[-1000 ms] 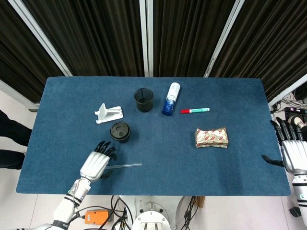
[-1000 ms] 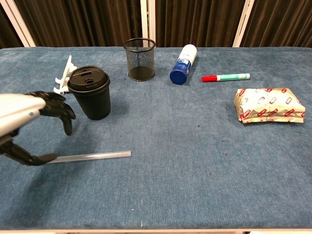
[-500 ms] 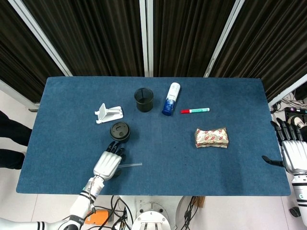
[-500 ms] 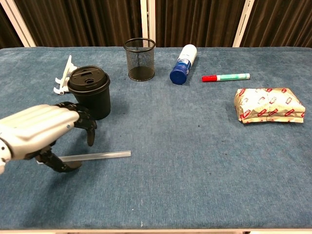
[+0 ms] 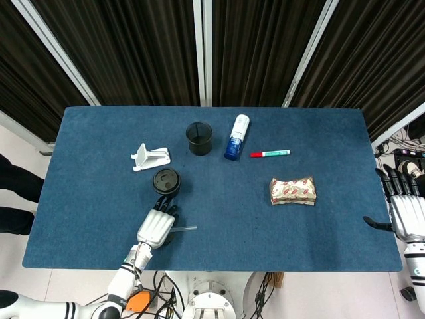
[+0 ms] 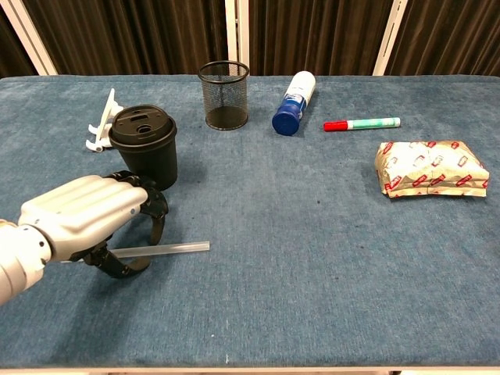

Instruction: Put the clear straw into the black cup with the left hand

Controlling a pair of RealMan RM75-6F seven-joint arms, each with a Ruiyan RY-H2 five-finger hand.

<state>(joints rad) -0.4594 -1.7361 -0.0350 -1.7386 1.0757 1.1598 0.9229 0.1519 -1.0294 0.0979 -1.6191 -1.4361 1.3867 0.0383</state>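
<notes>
**Left hand closing over the straw, grasp not yet confirmed**

Head view: left hand [image 5: 157, 228] now at lower centre-left of frame, shifted rightward from its spot a second ago; it covers most of the clear straw [image 5: 186, 228], only the right end showing past the fingers; black cup [image 5: 165, 182] stands lidded just above the hand; right hand [image 5: 406, 214] at far right edge, off the counter [image 5: 319, 226], fingers spread, holding nothing.

Chest view: left hand [image 6: 90, 215] at lower left, fingers arched over the clear straw [image 6: 176, 248], thumb curled beneath on the near side; straw lies flat on the counter, unmoved; whether the fingers actually pinch it I cannot tell; black cup [image 6: 144, 148] just behind the hand.

Judgement: reach finished, grasp stage beginning; lift and insertion remain.
</notes>
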